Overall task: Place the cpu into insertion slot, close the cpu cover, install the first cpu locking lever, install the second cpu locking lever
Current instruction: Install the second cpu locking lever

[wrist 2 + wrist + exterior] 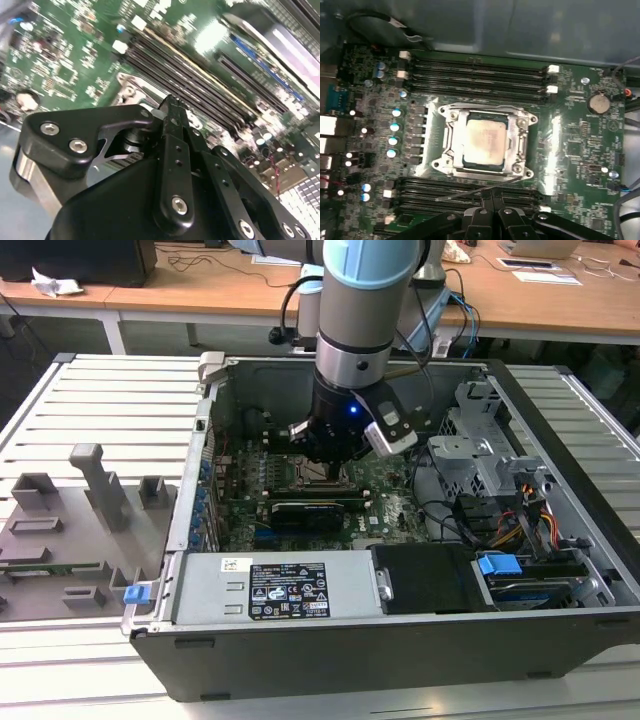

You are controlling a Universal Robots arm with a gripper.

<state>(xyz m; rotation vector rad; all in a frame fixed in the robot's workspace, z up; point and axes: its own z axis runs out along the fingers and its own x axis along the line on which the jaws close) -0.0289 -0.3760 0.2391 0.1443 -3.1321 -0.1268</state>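
In the first wrist view the cpu [482, 142] lies flat in the insertion slot [442, 165] with its pale face up. The cpu cover [451, 134], a metal frame, lies down around it. A thin metal lever rod [470, 190] slants along the socket side nearest my fingers. My gripper [492, 196] is shut with nothing between its fingers, its tips just beside that socket edge. In the second wrist view the gripper [172, 105] points at the socket's metal corner [131, 87]. In the exterior view the gripper [325, 462] hangs low inside the open computer case, right over the socket.
Long black memory slots [480, 75] flank the socket on both sides, and a coin battery [599, 103] sits off to one side. The case holds a power supply [280, 590], a black card [305, 512], a drive cage [480, 440] and cables. A grey fixture tray [60, 540] lies at the exterior view's left.
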